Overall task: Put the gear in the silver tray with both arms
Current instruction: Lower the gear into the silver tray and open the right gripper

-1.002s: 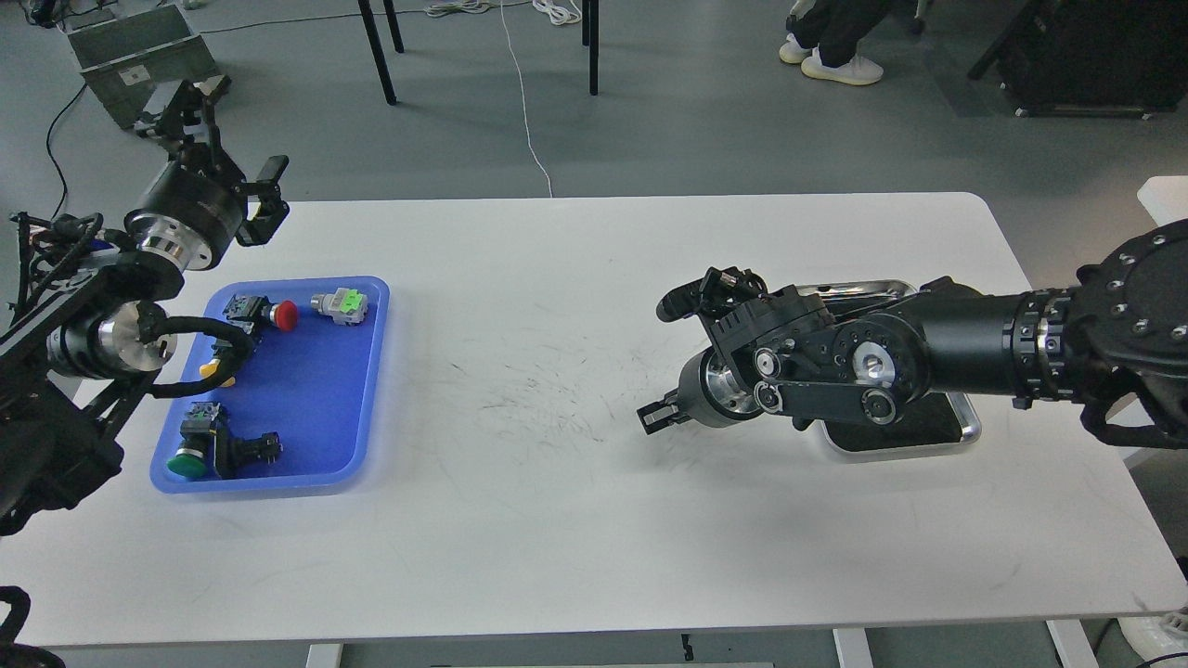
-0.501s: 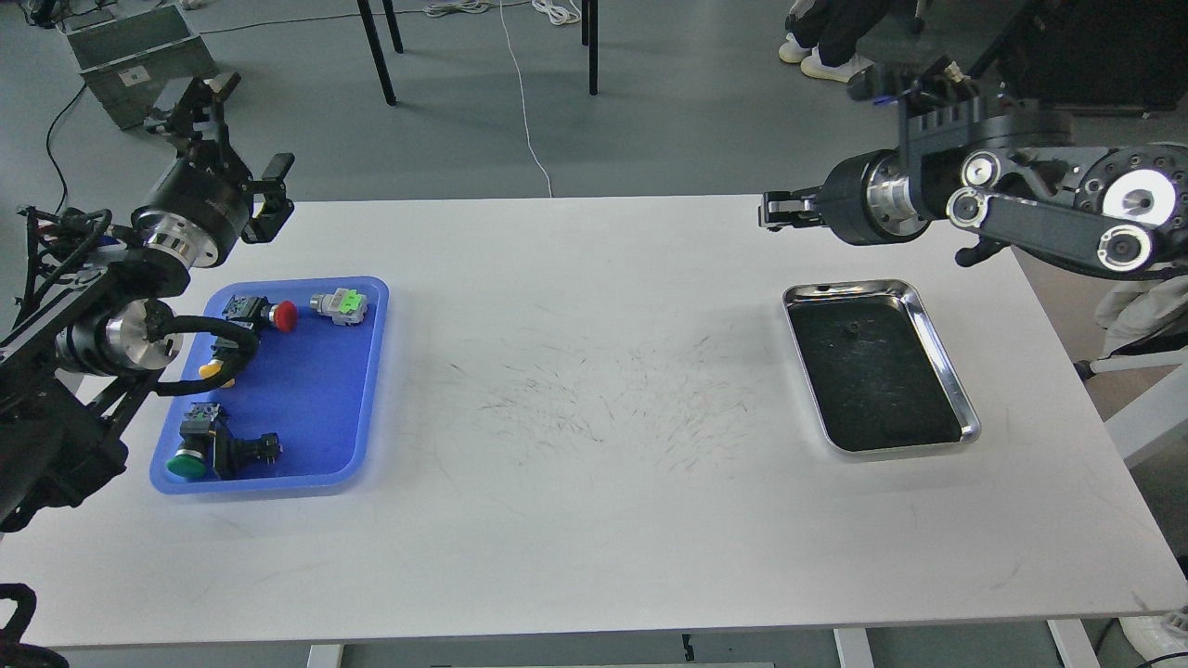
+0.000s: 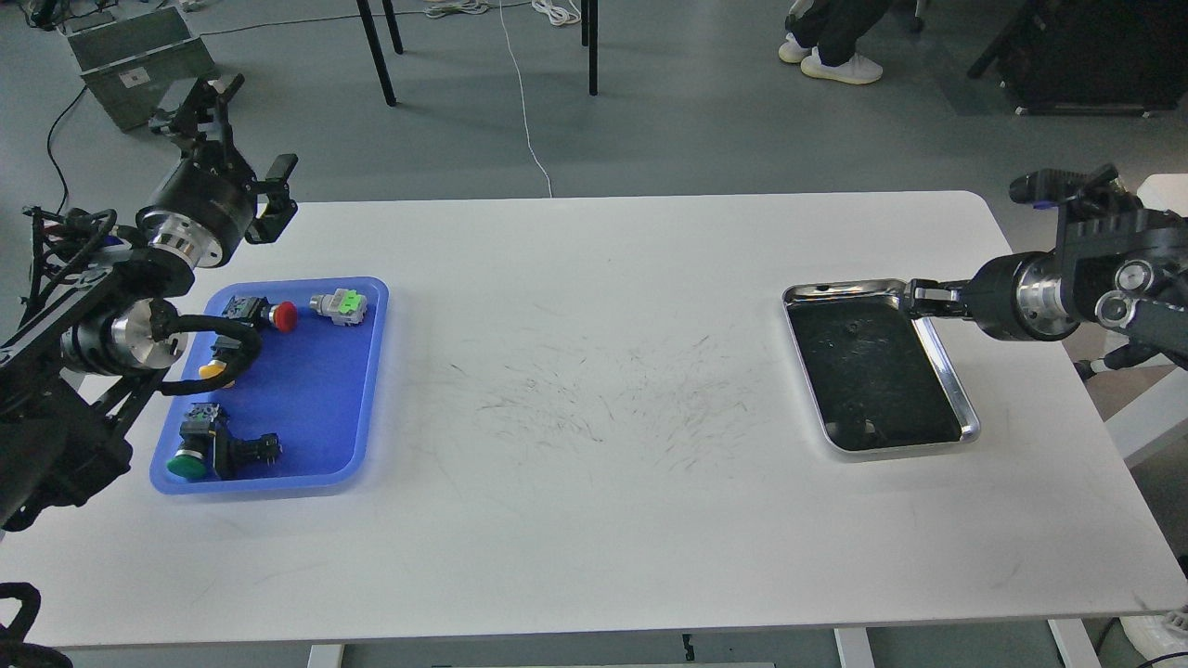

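Silver tray [image 3: 947,366] on the table [image 3: 594,520] at right, plastic tray [image 3: 362,371] on the table at left, switch parts [image 3: 339,304] lying in it, right hand [image 3: 928,301] over the silver tray's far right rim, possibly touching, left hand [image 3: 227,130] behind the plastic tray.

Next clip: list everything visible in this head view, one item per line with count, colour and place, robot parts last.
table: 1, white, scuffed mid-top, fills the view
blue tray: 1, blue plastic, table's left side
push-button switches: 5 in the blue tray; red-capped, green-and-grey, yellow-capped, green-capped, black
silver tray: 1, shiny steel, dark bottom, table's right side
grey crate: 1, floor, far left
person's shoes: white pair, floor, top
left end effector: black, raised over the table's far-left corner, fingers apart
right end effector: black, at the silver tray's far-right corner, fingers not distinguishable
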Robot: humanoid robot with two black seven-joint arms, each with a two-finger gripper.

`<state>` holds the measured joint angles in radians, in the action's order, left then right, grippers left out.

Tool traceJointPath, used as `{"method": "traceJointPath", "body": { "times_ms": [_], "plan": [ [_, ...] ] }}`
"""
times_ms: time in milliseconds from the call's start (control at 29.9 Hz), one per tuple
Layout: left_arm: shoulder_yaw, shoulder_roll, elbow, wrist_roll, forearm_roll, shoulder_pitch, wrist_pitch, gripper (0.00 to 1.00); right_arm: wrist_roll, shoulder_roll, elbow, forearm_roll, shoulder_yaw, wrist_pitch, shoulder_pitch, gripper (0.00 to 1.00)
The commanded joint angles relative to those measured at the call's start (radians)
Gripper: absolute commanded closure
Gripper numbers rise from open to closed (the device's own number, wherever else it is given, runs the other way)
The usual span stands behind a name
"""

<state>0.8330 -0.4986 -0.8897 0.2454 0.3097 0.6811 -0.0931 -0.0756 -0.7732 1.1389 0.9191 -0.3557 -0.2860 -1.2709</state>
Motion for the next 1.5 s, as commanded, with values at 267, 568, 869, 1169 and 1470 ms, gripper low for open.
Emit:
{"method": "traceJointPath", "body": {
  "times_ms": [267, 568, 869, 1169, 1470],
  "plan": [
    [0.0, 0.0, 0.0, 0.0, 0.0, 0.001, 0.001, 0.02, -0.001, 0.031, -0.011, 0.041, 0.0, 0.087, 0.127, 0.96],
    [0.0, 0.0, 0.0, 0.002, 0.0, 0.0, 0.0, 0.02, -0.001, 0.106, -0.048, 0.043, 0.0, 0.12, 0.134, 0.87],
    [0.0, -0.003, 0.002, 0.003, 0.0, 0.001, 0.0, 0.02, 0.0, 0.112, -0.054, 0.032, 0.03, 0.119, 0.133, 0.04],
    [0.0, -0.006, 0.003, 0.003, 0.0, 0.003, 0.001, 0.02, -0.003, 0.08, -0.053, 0.023, 0.249, 0.12, 0.134, 0.04],
    [0.0, 0.0, 0.011, -0.005, 0.0, 0.032, 0.036, 0.02, 0.046, 0.127, -0.229, -0.167, 0.67, 0.128, 0.194, 0.04]
  ]
}}
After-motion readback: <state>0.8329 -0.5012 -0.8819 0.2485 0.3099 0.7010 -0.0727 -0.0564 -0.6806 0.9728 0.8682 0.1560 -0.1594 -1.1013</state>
